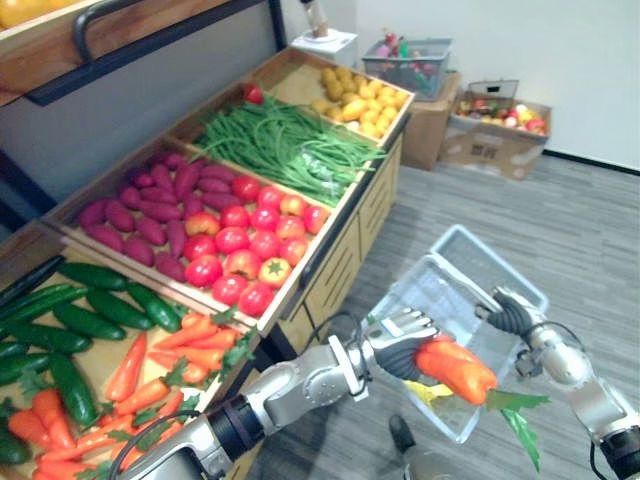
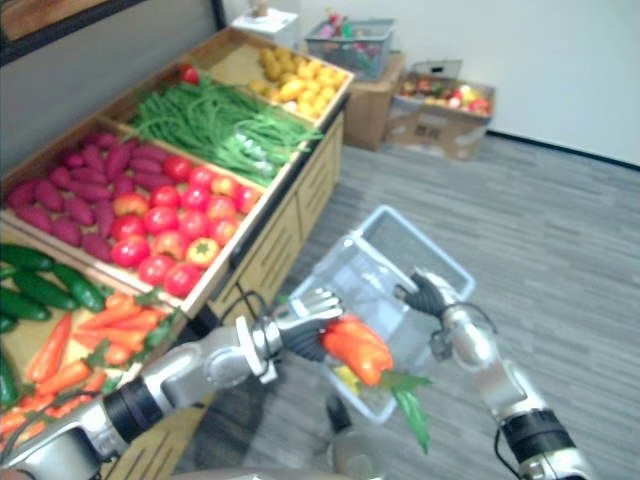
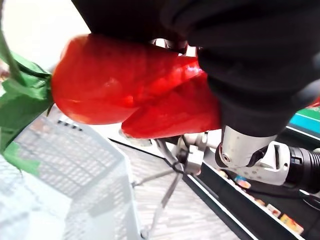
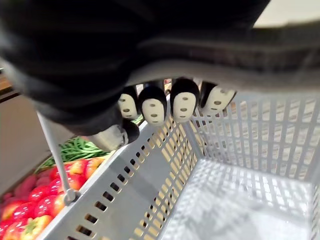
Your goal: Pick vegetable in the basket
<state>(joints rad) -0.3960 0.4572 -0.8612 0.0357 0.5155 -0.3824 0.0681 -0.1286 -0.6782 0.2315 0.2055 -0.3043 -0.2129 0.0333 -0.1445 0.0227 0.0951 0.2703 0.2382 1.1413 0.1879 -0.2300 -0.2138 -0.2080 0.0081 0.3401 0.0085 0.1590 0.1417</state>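
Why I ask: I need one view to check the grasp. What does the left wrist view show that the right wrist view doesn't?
Left wrist view: the left hand curled round the red vegetable, whose green leaves are close to the basket. Right wrist view: the right hand curled round the handle, the basket's inside, and tomatoes and beans beyond it. Both: the basket's grey mesh wall.

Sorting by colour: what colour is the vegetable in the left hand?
Orange-red vegetable, green leaves; clearest in the left eye view.
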